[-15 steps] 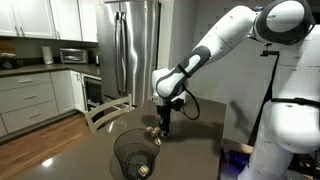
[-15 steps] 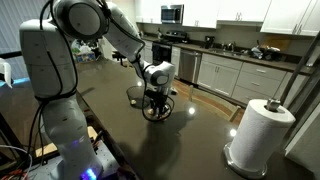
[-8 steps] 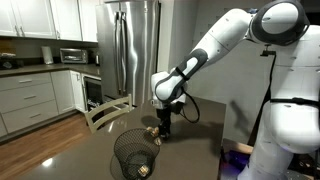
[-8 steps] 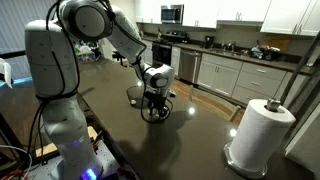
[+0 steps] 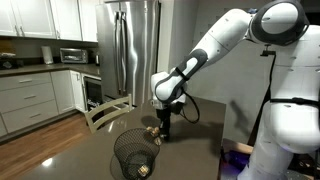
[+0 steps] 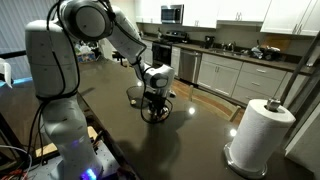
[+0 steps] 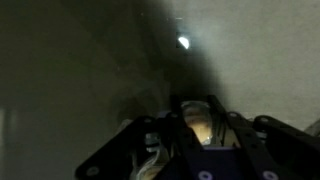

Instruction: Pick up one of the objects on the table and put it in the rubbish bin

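Well, the dark tabletop (image 5: pixel 200 150) carries the wire rubbish bin (image 5: pixel 135 155), and my hand (image 5: pixel 165 132) is down just beside it. In the dim wrist view it looks to be closing on a small pale object (image 7: pixel 199 127), low at the tabletop. I judge the grasp not yet made; lifting and dropping into the bin remain.

You have a steel fridge (image 5: pixel 133 50) at the back in an exterior view, with a toaster oven (image 5: pixel 73 56) on the counter above white drawers (image 5: pixel 30 100) and a chair back (image 5: pixel 107 113) nearer. In an exterior view, a paper towel roll (image 6: pixel 262 135) stands upright
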You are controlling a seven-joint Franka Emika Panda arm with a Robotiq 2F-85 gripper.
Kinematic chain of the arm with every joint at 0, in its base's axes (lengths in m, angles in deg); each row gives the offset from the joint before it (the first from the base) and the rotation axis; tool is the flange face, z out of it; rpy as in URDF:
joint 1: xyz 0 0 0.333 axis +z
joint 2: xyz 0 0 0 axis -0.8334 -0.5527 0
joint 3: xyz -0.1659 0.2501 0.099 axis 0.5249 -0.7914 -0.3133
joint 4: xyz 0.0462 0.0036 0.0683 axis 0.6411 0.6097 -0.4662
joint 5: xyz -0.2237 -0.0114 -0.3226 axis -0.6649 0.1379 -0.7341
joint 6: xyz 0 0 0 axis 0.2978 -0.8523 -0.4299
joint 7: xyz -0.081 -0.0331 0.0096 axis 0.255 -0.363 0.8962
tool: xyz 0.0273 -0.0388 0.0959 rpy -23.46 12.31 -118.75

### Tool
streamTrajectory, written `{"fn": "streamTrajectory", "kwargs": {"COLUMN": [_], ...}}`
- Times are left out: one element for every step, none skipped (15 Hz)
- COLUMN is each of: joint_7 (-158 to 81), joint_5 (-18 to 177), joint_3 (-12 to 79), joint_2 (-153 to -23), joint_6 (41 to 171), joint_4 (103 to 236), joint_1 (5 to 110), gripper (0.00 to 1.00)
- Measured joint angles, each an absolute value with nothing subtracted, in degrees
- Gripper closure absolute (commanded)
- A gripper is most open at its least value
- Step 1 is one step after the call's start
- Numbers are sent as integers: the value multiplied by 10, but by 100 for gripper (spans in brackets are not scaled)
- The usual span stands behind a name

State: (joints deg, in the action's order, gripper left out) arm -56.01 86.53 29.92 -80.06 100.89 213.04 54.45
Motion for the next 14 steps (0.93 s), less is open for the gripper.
{"fn": "streamTrajectory", "kwargs": {"joint_7": [-560, -560, -560, -560, -560, -560, -560, -560, -559, -558, -556, -550, -543, -534], "joint_5": [865, 865, 865, 865, 865, 865, 865, 865, 865, 865, 865, 865, 865, 864], "joint_3": [299, 299, 299, 298, 297, 295, 292, 289, 286, 284, 282, 279, 276, 273], "joint_2": [-801, -800, -800, -799, -797, -794, -789, -782, -773, -763, -750, -736, -722, -708], "joint_6": [1009, 1009, 1009, 1009, 1009, 1009, 1007, 1003, 993, 978, 959, 937, 911, 884], "joint_4": [2130, 2130, 2130, 2130, 2130, 2130, 2130, 2130, 2129, 2127, 2125, 2121, 2116, 2108], "joint_1": [544, 544, 544, 545, 545, 545, 546, 549, 553, 557, 562, 568, 572, 577], "gripper": [91, 92, 90, 92, 92, 91, 91, 91, 91, 91, 91, 91, 91, 91]}}
